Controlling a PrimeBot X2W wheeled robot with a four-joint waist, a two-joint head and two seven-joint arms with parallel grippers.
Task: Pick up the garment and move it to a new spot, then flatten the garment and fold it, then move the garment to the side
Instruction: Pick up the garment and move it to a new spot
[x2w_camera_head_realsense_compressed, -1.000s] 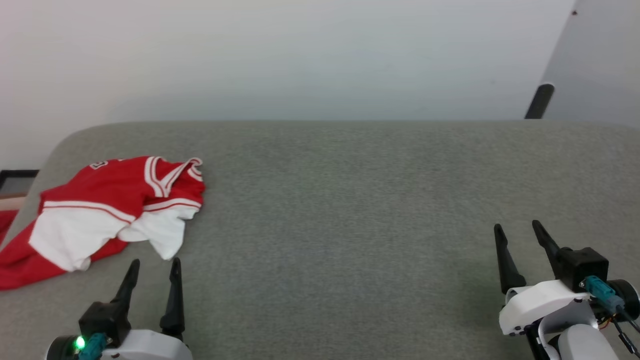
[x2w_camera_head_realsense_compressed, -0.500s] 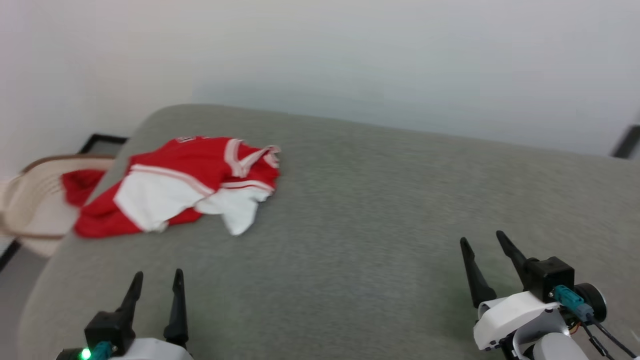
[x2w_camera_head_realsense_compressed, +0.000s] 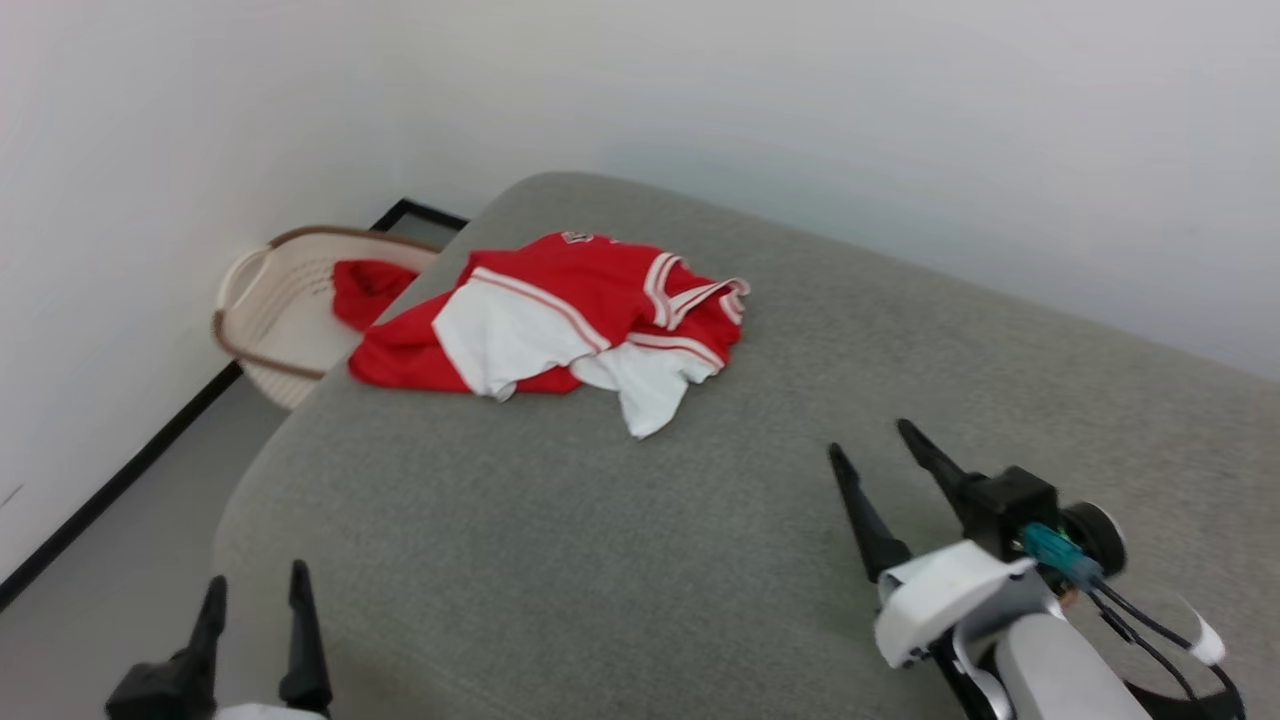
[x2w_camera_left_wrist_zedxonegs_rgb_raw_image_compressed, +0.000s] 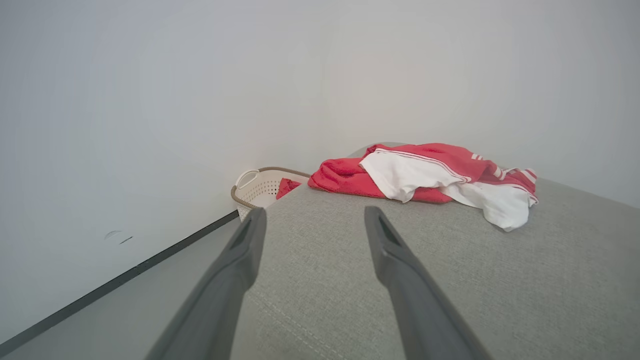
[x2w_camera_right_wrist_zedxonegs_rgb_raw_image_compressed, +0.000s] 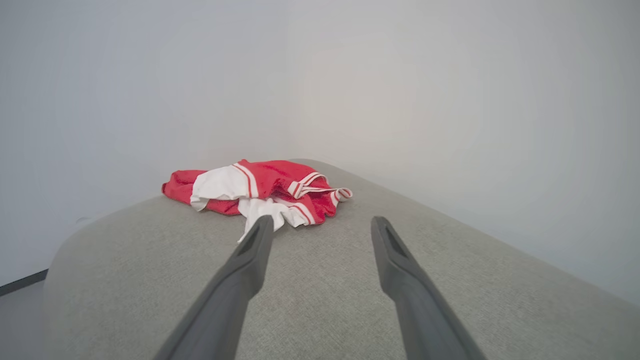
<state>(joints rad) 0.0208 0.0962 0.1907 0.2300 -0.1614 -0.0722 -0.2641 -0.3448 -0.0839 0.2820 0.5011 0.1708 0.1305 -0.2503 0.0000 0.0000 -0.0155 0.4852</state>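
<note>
Crumpled red jersey-style shirt (x2w_camera_head_realsense_compressed: 560, 320) w/ white sleeves lies bunched at far left corner of grey fabric-covered surface (x2w_camera_head_realsense_compressed: 600, 560), next to cream plastic laundry basket (x2w_camera_head_realsense_compressed: 262, 318) on floor. Left gripper (x2w_camera_head_realsense_compressed: 256, 580) fingers apart, empty, at near edge. Right gripper (x2w_camera_head_realsense_compressed: 870, 440) fingers apart, empty, near shirt, not touching.

Basket (x2w_camera_head_realsense_compressed: 275, 300) partly hidden by grey cushion (x2w_camera_head_realsense_compressed: 600, 550), left pincer (x2w_camera_head_realsense_compressed: 256, 573) base cut off below

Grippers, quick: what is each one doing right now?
Left gripper: open, holding nothing.
Right gripper: open, holding nothing.
Both are apart from the garment.
</note>
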